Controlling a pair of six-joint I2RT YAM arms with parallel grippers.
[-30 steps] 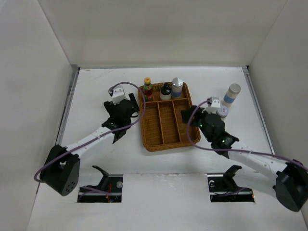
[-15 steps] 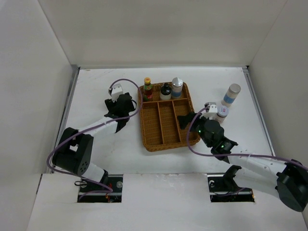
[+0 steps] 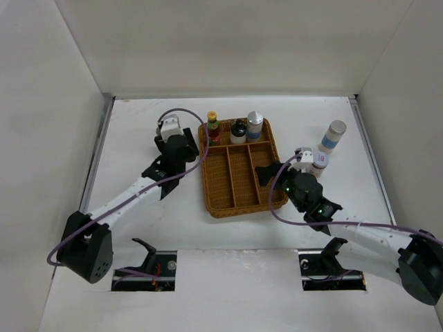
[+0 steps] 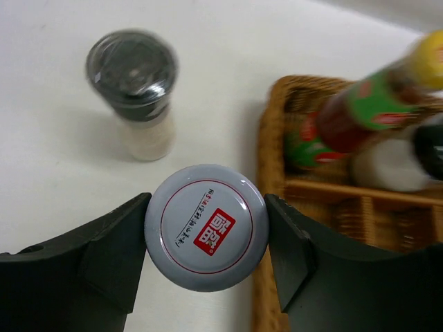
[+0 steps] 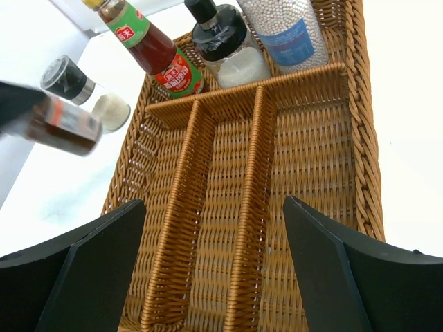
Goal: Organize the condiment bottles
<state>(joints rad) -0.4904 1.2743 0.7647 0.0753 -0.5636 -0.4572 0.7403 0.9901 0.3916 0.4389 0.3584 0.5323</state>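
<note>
Jar (image 4: 205,227) clamped in left gripper (image 4: 206,232) (right gripper (image 5: 211,232) gapes empty) needs carrying upright over left rim of wicker tray (image 4: 266,166).

A matte white tabletop (image 3: 304,117) sits boxed in by plain white panels: a left wall (image 3: 48,138), a back wall (image 3: 228,48) and a right wall (image 3: 408,90) (seams show at both far corners). A thin grey metal strip (image 3: 96,159) runs along the tabletop's left edge. The light is even and soft, and shadows are pale.
</note>
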